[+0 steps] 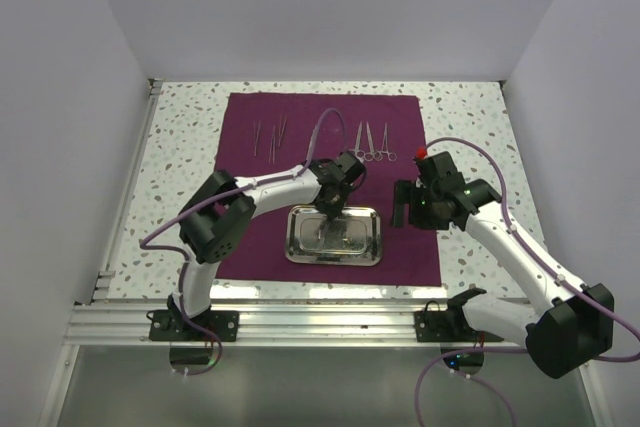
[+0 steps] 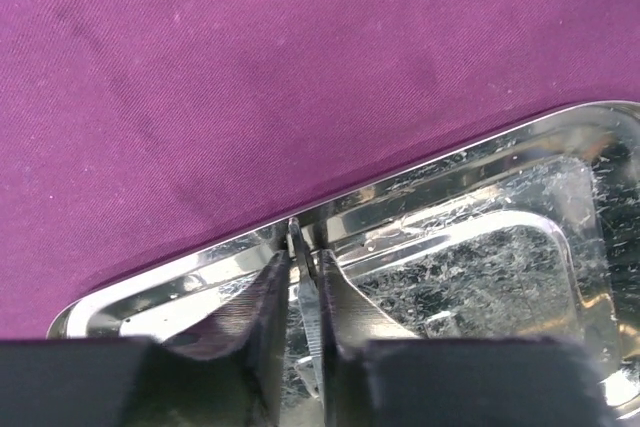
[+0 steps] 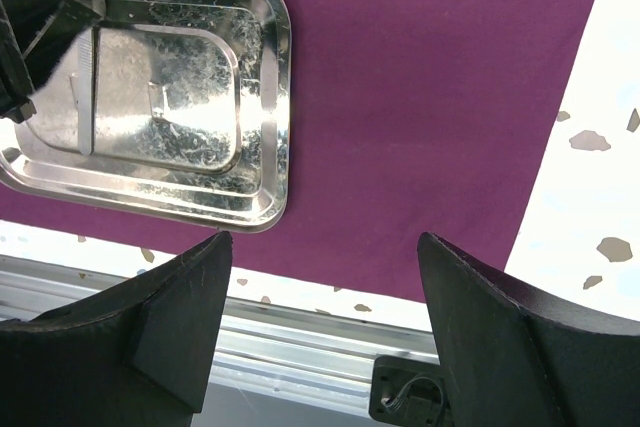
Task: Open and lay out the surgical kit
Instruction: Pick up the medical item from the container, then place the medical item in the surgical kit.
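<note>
Pinching a thin instrument (image 2: 308, 327) in the tray (image 1: 372, 239), the left fingers (image 2: 265, 307) are clamped; right fingers (image 3: 170, 327) gape. Cloth (image 1: 400, 117) spread, forceps (image 1: 372, 142) laid upper centre; tray seemingly almost emptied.

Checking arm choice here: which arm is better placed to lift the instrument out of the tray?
Left. The left gripper is down in the tray, pinching a thin steel instrument between its fingers. The right gripper hangs open over bare cloth beside the tray.
</note>
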